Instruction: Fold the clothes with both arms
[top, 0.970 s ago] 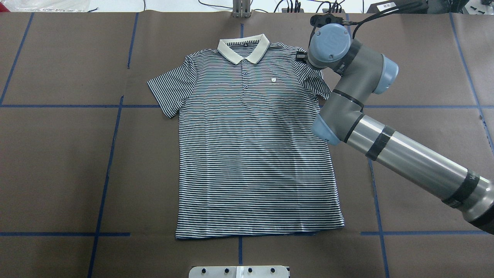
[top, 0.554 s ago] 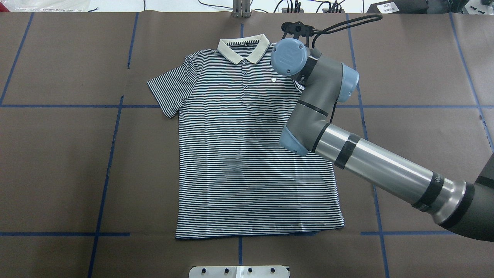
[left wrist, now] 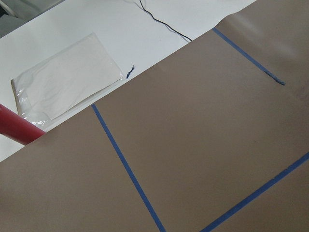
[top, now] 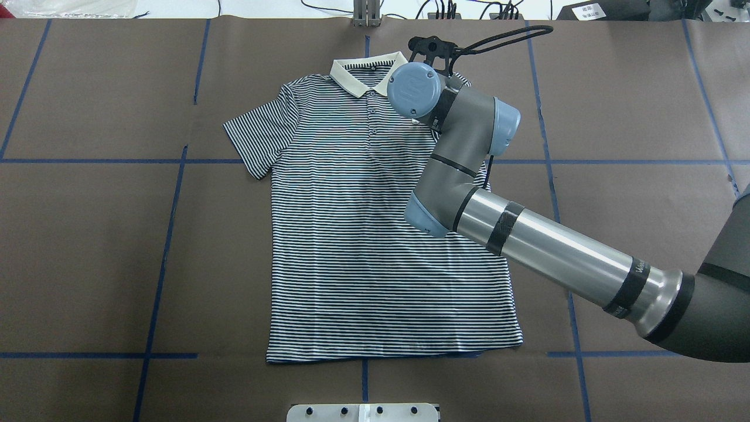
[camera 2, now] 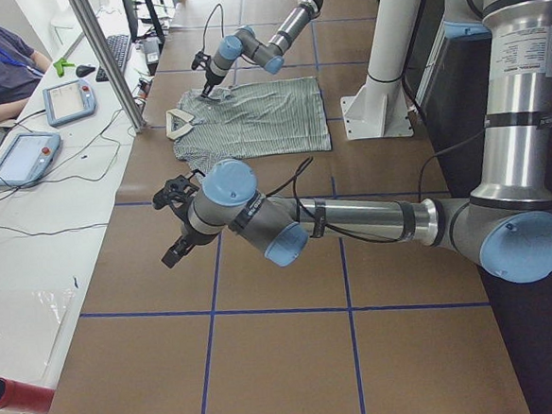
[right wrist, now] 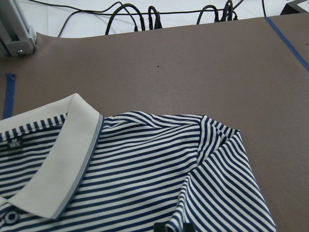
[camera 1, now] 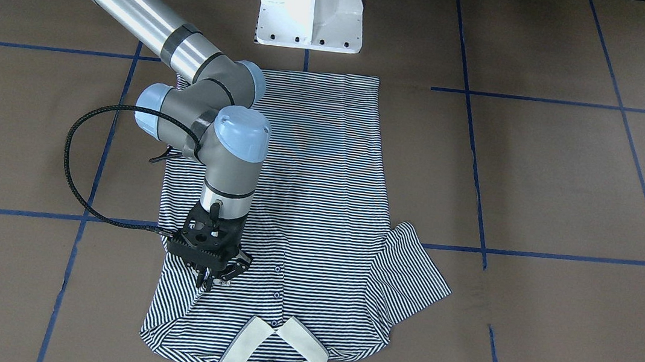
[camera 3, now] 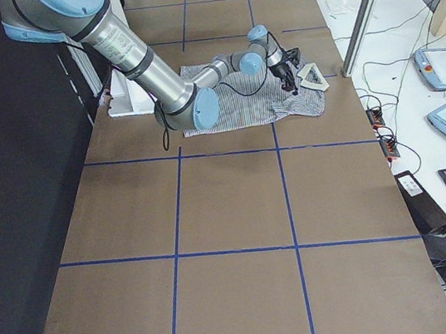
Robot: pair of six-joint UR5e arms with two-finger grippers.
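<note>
**Striped polo shirt, face up, one sleeve in the right claw**

Item: polo shirt (top: pixel 375 246), thin navy-and-white stripes, cream collar (top: pixel 351 79), buttoned placket. It lies flat at the middle of the brown paper-covered table (top: pixel 88 234). The hem is near the robot's white pedestal base (camera 1: pixel 312 4) and the collar is at the far edge.

Condition: the body is smooth. The sleeve on the robot's left (top: pixel 255 138) is spread out flat. The sleeve on the robot's right (camera 1: pixel 175 301) is drawn inward over the chest, leaving a diagonal fold from the shoulder.

Right gripper (camera 1: pixel 213 275): pointed down over the chest, just beside the placket. Its fingers are pinched together on striped fabric of that drawn-in sleeve, and the right wrist view shows the cloth rising between the black tips.

Left gripper (camera 2: pixel 176 247): held above bare paper, well apart from the shirt, toward the table's left end. It appears in the left side view only, so I cannot tell whether its claw is apart or together.

Surface: blue tape lines (top: pixel 170 234) form a grid on the paper.
</note>
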